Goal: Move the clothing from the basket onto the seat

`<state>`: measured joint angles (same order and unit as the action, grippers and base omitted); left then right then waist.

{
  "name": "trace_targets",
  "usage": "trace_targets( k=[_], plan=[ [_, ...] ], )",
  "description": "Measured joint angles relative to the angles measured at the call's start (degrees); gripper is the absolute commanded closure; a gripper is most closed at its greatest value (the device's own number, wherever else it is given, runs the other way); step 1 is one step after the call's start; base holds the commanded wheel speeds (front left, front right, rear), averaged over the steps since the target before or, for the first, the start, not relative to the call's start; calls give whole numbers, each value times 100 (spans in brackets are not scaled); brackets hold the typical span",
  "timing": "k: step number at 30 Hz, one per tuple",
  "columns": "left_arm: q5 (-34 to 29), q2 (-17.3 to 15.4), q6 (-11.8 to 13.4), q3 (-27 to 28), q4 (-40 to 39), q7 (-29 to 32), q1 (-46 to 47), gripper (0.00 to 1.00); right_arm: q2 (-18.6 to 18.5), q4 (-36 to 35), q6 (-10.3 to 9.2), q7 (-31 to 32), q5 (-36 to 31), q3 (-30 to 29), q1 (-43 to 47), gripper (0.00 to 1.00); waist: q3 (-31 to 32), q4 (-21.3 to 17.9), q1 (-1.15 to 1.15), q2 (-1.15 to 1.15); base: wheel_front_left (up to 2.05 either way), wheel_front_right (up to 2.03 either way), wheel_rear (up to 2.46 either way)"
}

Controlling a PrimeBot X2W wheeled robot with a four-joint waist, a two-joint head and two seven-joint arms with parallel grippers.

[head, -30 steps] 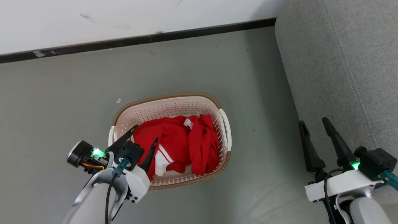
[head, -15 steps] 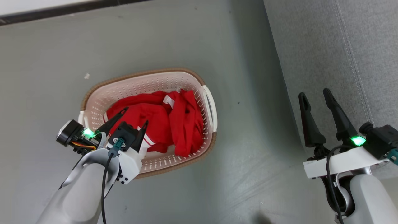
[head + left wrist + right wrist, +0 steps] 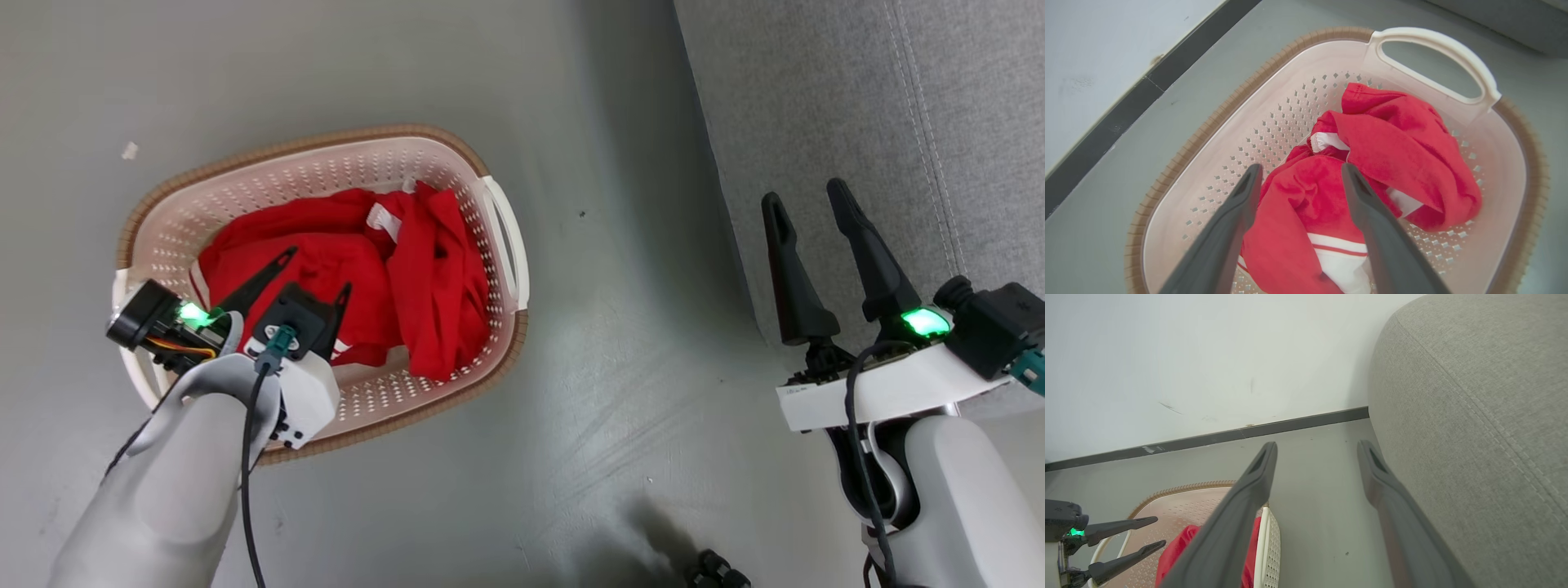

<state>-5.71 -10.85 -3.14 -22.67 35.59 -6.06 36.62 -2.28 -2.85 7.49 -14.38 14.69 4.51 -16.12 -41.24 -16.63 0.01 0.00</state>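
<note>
Head view: left pincer (image 3: 318, 269) spread over clothing (image 3: 424, 269), w/in basket (image 3: 326, 145) rim.

In the head view the left arm (image 3: 163, 474) covers the near corner of the basket (image 3: 326, 175) and some of the clothing (image 3: 424, 269). The seat (image 3: 816, 98) runs off the top and right edges. A small dark thing (image 3: 714, 572) is cut off by the bottom edge and cannot be told. A white speck (image 3: 129, 150) on the floor (image 3: 612, 367) is too small to tell. In the left wrist view the left fingers (image 3: 1224, 232) hide some clothing.
</note>
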Motion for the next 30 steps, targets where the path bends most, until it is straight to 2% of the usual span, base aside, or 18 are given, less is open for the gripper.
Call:
trace_targets(
  k=[15, 27, 28, 29, 30],
  plan=[
    [-58, -148, 153, 155, 435, 104, 444, 0, 0, 8, 0, 0, 133, 177, -399, 0, -614, -291, 0, 0, 0, 0, 0],
    [-136, -272, 434, 341, 737, 256, 759, 0, 0, 16, 0, -3, 196, 269, -702, 0, -926, -386, 0, 0, 0, 0, 0],
    [-136, -271, 437, 342, 771, 301, 772, 14, 0, 16, 0, -5, 196, 281, -729, 0, -945, -388, 0, 0, 0, 0, 0],
    [-136, -267, 445, 342, 814, 336, 779, 35, 0, 16, 0, -7, 196, 287, -761, 0, -963, -390, 0, 0, 0, 0, 0],
    [-132, -257, 449, 342, 848, 355, 781, 52, -1, 16, 0, -7, 196, 286, -783, 0, -979, -391, 0, 0, 0, 0, 0]
  ],
)
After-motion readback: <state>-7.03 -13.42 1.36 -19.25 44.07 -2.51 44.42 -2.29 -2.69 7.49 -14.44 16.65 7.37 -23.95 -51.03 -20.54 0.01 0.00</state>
